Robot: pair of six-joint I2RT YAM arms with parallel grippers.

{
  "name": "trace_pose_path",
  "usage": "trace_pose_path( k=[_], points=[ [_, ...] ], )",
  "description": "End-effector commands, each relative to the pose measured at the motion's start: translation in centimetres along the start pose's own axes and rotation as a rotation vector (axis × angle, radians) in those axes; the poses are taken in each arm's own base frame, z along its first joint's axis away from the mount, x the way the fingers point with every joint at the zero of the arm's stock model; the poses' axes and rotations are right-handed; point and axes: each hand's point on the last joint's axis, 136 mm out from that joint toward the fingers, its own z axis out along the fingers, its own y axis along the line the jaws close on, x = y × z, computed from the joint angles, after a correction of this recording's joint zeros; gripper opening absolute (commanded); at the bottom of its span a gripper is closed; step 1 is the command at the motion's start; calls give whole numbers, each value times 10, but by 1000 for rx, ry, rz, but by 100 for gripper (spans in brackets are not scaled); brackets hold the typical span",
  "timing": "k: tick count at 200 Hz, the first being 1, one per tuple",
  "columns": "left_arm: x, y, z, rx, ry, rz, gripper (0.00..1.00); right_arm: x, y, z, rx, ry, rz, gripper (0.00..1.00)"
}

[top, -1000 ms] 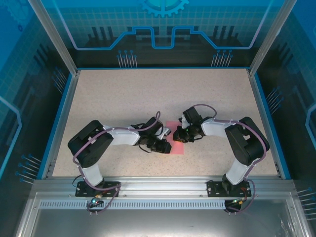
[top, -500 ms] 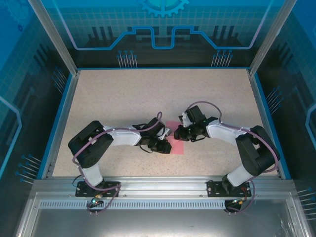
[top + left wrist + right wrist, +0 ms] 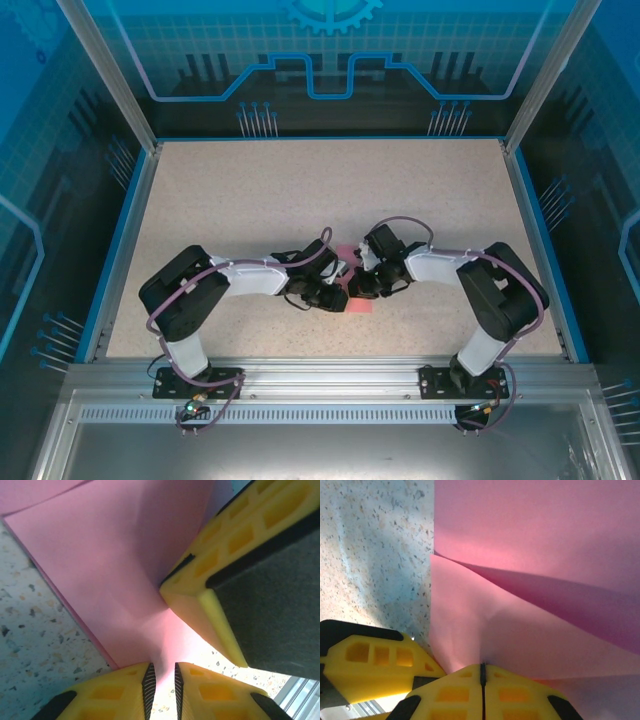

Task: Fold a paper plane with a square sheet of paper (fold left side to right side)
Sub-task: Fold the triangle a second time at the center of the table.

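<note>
Right wrist: paper (image 3: 520, 555) pinched between jaws

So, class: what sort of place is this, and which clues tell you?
Probably a robotics lab cell: an aluminium-framed enclosure, a speckled table, bolted-down left arm and right arm handling pink paper.

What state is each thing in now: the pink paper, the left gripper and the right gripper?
square sheet of paper: not flat, one layer curves up above the layer beneath it, pinched by the right gripper.
left gripper: fingers almost together, with the paper running in between them.
right gripper: shut tight, with the paper caught at its fingertips.
</note>
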Motion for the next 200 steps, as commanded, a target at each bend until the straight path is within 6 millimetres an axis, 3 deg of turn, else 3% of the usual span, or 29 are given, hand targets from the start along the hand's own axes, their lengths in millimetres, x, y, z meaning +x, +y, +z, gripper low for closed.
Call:
trace_pose_path(
  k=[1, 78, 87, 159, 200],
  points=[
    [30, 41, 11, -162, 100, -37, 23, -2, -1, 2, 42, 13, -28, 7],
    [35, 45, 13, -174, 113, -41, 23, -7, -35, -8, 206, 22, -32, 7],
    [34, 44, 13, -172, 113, -40, 23, -19, -33, -13, 212, 0, -41, 7],
    [34, 45, 13, -170, 109, -41, 23, -37, -67, -27, 270, -8, 1, 7],
    [34, 45, 13, -170, 106, -39, 23, -48, -86, -46, 297, -35, 27, 7]
  ],
)
